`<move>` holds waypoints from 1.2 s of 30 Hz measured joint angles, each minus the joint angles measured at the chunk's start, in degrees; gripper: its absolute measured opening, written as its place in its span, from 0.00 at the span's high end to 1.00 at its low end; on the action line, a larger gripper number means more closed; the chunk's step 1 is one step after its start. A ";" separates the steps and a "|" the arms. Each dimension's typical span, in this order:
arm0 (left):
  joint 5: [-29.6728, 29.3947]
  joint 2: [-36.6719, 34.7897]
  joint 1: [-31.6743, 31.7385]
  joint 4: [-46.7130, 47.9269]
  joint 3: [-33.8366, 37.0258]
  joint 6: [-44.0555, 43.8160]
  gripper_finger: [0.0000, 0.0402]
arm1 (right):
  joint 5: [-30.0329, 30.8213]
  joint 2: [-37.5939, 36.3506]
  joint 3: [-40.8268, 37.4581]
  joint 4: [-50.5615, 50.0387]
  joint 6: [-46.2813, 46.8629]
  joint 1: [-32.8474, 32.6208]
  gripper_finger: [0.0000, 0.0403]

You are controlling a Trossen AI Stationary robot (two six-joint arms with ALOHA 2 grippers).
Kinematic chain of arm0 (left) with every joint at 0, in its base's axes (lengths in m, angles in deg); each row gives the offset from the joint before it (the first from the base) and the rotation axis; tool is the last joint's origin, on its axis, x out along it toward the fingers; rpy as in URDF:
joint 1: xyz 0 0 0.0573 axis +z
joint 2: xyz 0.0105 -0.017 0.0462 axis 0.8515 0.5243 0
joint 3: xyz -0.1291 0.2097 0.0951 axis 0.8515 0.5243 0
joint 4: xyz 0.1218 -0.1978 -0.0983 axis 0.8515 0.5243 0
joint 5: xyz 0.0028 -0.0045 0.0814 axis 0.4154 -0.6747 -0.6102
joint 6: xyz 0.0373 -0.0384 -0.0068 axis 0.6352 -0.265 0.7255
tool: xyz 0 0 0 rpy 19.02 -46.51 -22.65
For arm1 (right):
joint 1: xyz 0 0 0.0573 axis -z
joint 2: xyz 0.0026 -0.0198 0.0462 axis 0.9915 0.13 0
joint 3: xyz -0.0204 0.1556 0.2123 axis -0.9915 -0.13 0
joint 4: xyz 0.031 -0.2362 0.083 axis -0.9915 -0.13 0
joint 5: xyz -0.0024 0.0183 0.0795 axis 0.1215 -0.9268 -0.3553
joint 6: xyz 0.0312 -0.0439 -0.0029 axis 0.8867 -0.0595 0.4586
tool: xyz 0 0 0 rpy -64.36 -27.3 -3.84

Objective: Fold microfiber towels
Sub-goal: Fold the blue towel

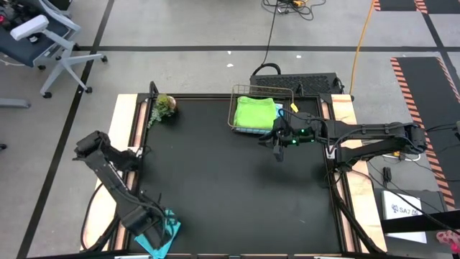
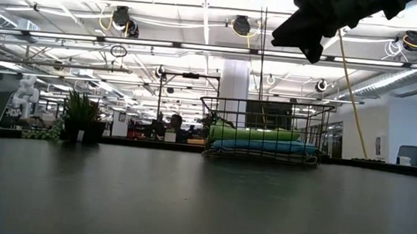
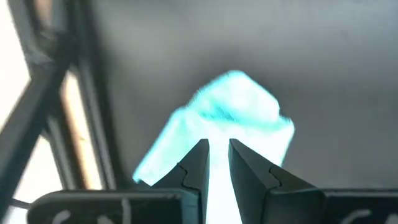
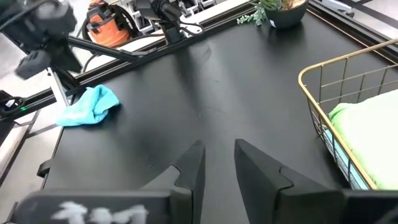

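A teal towel (image 1: 169, 232) lies crumpled on the black table at its near left corner, also seen in the left wrist view (image 3: 230, 109) and the right wrist view (image 4: 90, 106). My left gripper (image 3: 217, 144) points down above it (image 1: 151, 229), open by a narrow gap, with nothing between its fingers. My right gripper (image 4: 217, 146) hangs open and bare above the table (image 1: 279, 150), beside the wire basket (image 1: 233, 108). In the basket a folded lime green towel (image 1: 255, 111) lies on a sky blue one (image 2: 266, 146).
A small potted plant (image 1: 164, 106) stands at the far left of the table. The basket (image 4: 311, 68) sits at the far right of the middle. The wide black surface (image 1: 215, 180) between the two arms is bare. Metal frame rails (image 3: 43, 106) run along the table's left edge.
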 joint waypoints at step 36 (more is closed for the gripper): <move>12.17 0.02 -9.90 -45.34 30.38 -0.12 0.84 | 0.24 -0.02 -0.04 0.00 2.98 0.00 0.80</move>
